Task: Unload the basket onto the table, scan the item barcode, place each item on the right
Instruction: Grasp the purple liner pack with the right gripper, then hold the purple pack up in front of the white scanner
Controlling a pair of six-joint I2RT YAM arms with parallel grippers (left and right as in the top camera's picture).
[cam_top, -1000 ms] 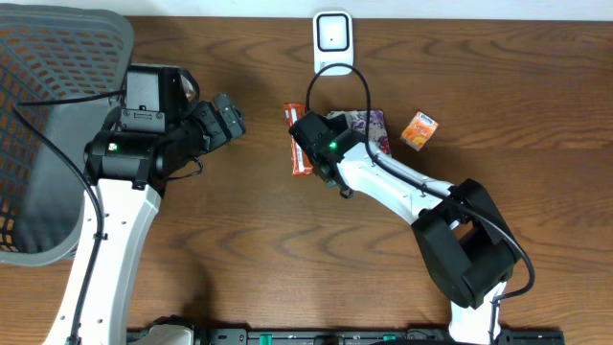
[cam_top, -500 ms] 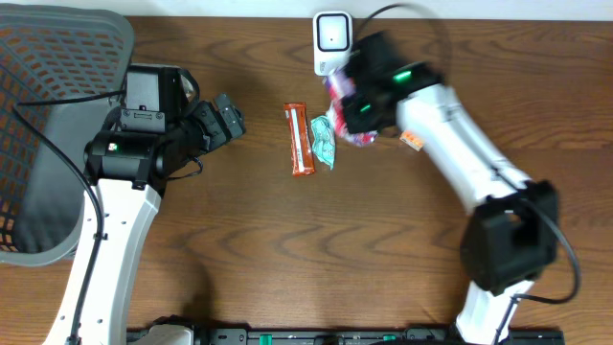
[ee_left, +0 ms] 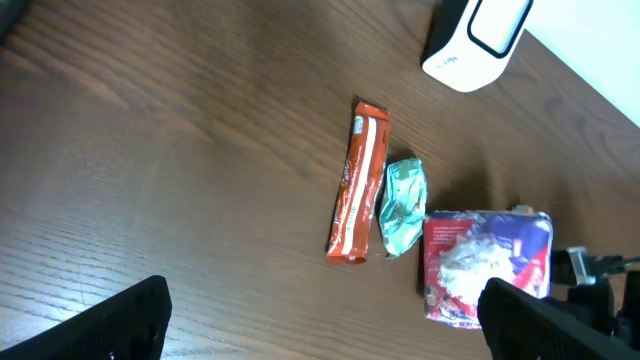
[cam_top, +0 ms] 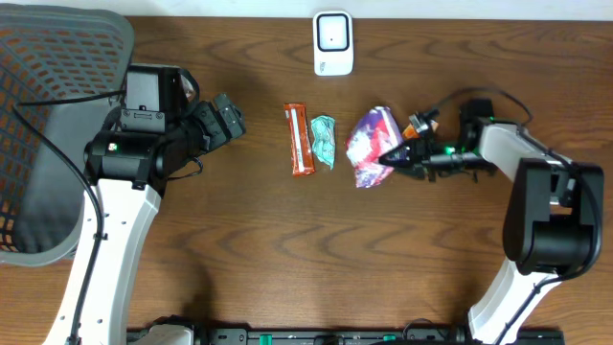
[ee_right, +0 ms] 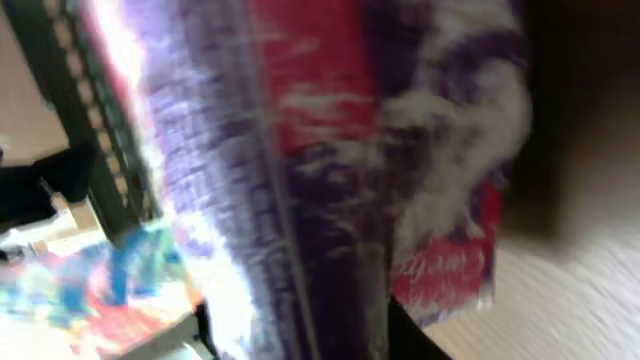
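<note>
the purple snack bag (cam_top: 369, 144) is held up above the wooden table (cam_top: 287, 249), at five o'clock from the white scanner (cam_top: 333, 43). the right gripper (cam_top: 395, 156) is holding the bag's three o'clock edge. the left gripper (cam_top: 230, 117) is hovering with its fingers wide apart, at nine o'clock from the orange bar (cam_top: 301, 140) and the green packet (cam_top: 323, 142).

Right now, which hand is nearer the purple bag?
Right. The right hand is at the right edge of the purple bag; the left hand hangs far to its left, beyond the green packet and orange bar.
</note>
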